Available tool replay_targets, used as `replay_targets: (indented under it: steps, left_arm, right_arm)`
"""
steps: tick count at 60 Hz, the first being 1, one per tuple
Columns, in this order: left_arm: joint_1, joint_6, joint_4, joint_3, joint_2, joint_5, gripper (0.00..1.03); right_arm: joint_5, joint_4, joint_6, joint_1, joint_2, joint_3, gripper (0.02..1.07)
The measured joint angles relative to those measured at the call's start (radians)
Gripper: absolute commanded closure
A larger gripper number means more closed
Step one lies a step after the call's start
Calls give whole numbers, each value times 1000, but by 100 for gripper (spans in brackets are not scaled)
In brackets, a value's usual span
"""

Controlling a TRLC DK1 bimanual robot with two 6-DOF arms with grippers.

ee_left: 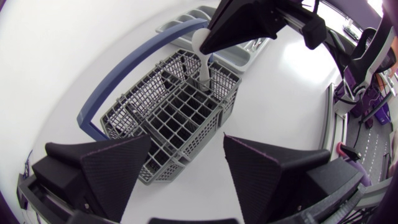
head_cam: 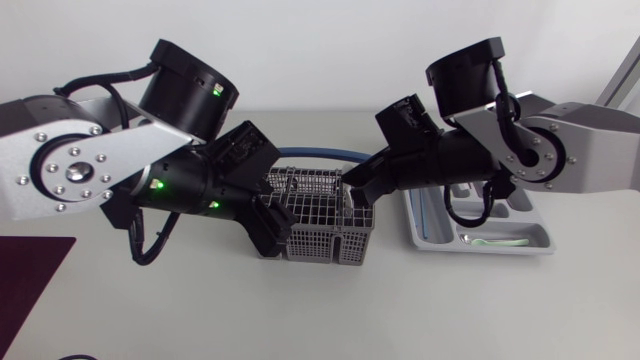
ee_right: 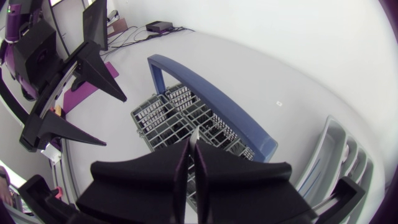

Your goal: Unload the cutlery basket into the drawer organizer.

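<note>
The grey cutlery basket stands mid-tabletop, its blue handle arching over the far side. Both arms crowd it from opposite ends and cover much of its rim from above. A dark purple mat lies well away from the basket, beyond the left arm. The left end effector sits just beside one end of the basket, fingers spread wide, gripping nothing. At the other end, the right end effector hangs over the basket, closed on a thin white utensil that stands nearly upright in a compartment there. The drawer organizer lies near the basket on that same side; a pale utensil rests in one of its long compartments
</note>
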Motion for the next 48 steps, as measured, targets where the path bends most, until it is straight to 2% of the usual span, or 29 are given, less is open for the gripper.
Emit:
replay_targets:
  steps: [37,48]
  left_arm:
    - [0,14,0,0,-3,0,8]
    - [6,15,0,0,-3,0,8]
  right_arm:
    - [-3,-50,-139,32,-87,-3,101]
    - [16,-160,-140,34,-180,3,101]
